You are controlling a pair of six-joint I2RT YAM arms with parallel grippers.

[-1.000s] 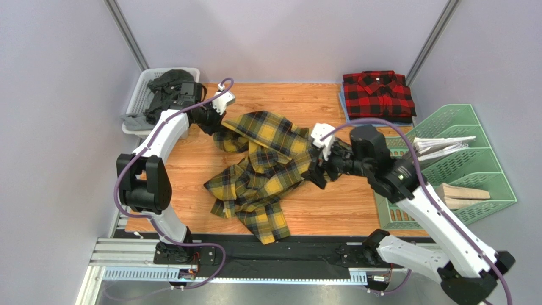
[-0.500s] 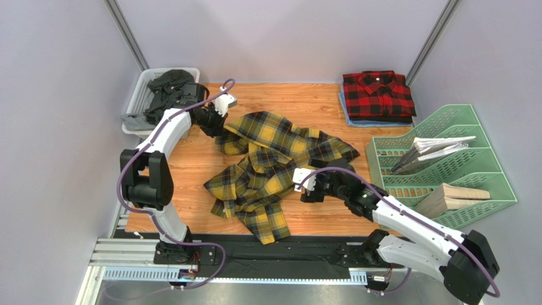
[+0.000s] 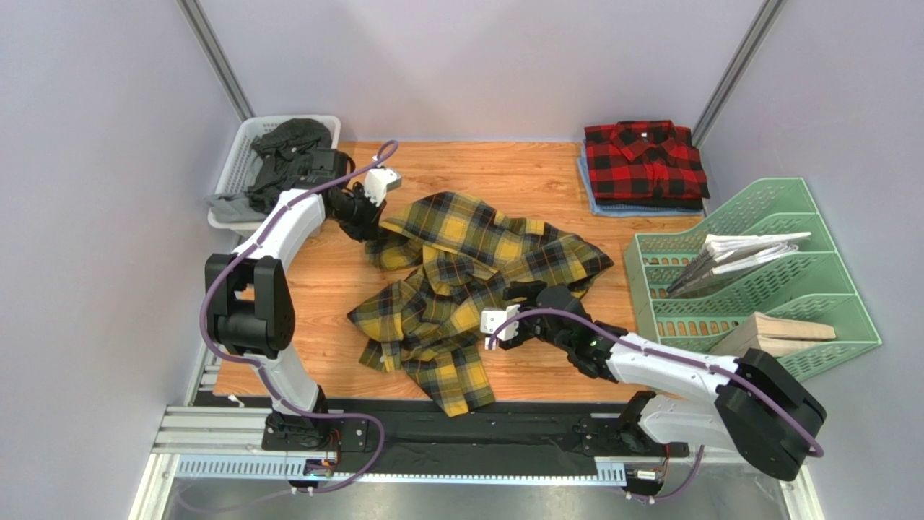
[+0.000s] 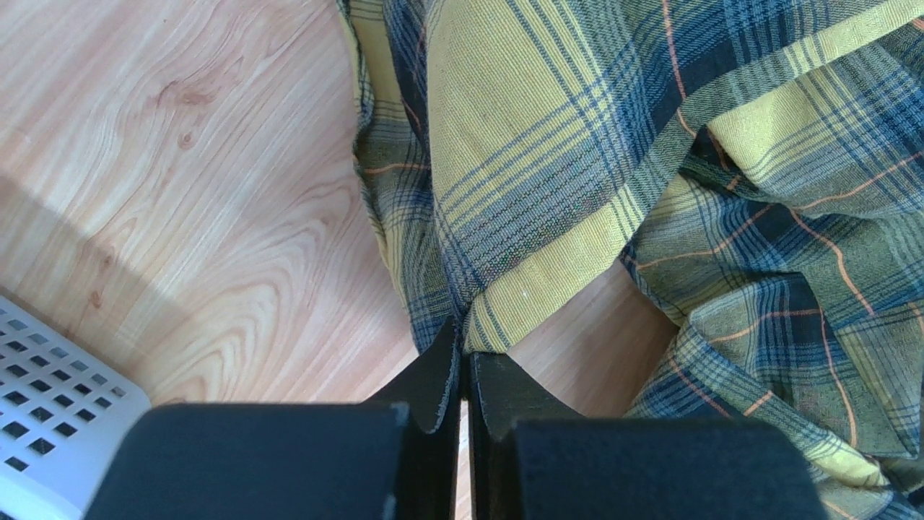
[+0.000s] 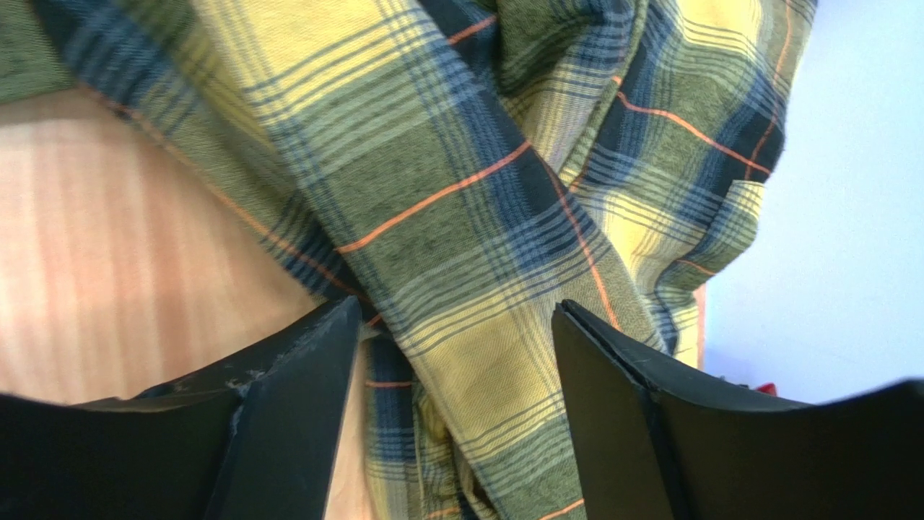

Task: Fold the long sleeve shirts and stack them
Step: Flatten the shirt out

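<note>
Flannel sprawls mid-frame: we pinch the upper-left edge of the crumpled yellow dark-checked plaid shirt (image 3: pixel 466 276) in our closed left gripper (image 3: pixel 367 224). Our right gripper (image 3: pixel 512 328) gapes over its lower-right fold.

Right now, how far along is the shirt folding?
Done: red shirt lies folded at the far right of the table. In hand: yellow shirt lies crumpled mid-table, left jaws shut on its far edge, right jaws open astride its near fabric. Left: fold the yellow shirt and stack it with the red.
</note>
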